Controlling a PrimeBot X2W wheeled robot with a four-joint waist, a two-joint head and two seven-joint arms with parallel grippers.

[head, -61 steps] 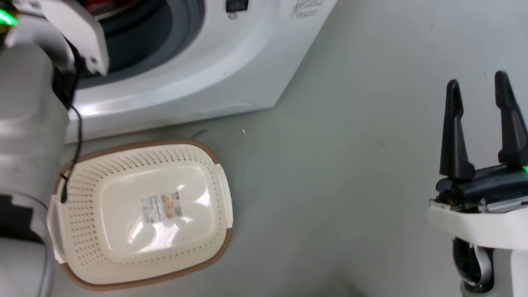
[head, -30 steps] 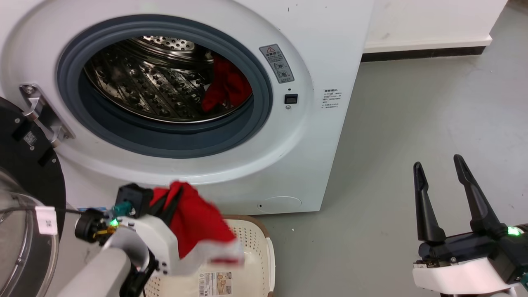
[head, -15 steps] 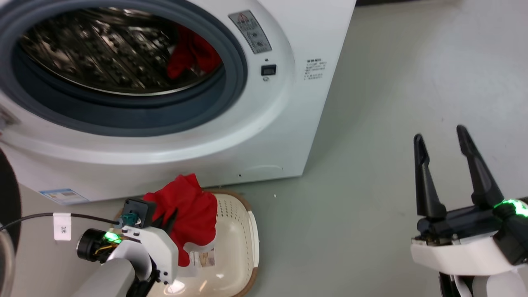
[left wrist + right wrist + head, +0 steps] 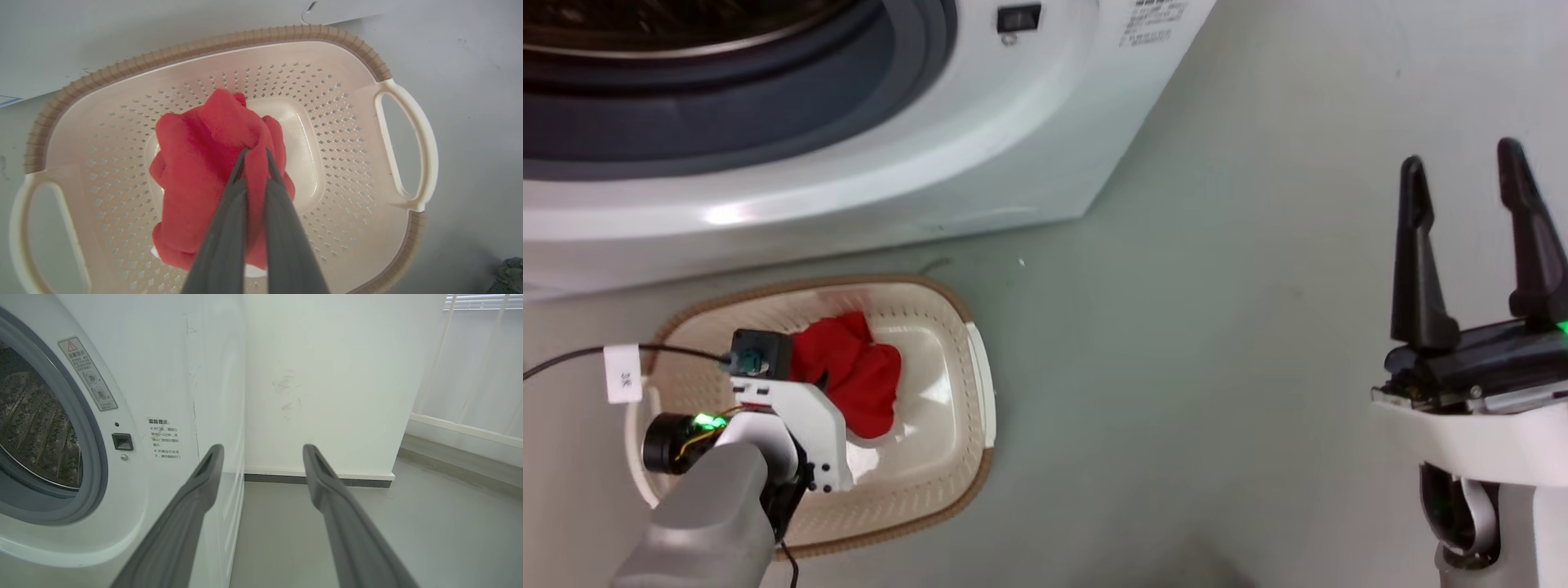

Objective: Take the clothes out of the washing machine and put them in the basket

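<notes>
The washing machine [image 4: 866,139] fills the head view from ten to twelve o'clock, its grey porthole rim cut off at the top. Below it, at eight o'clock, sits the basket [image 4: 968,327]. The left arm [image 4: 711,506] reaches down into it from seven o'clock. The left pincer [image 4: 256,152] is nearly closed, pinching a fold of the clothes [image 4: 858,376], a crumpled bright red bundle low inside the basket. At three o'clock the right pincer [image 4: 1462,155] points up, fingers wide apart, holding nothing. Half a second ago the bundle hung above the basket's rim; the head camera has since tipped downward.
</notes>
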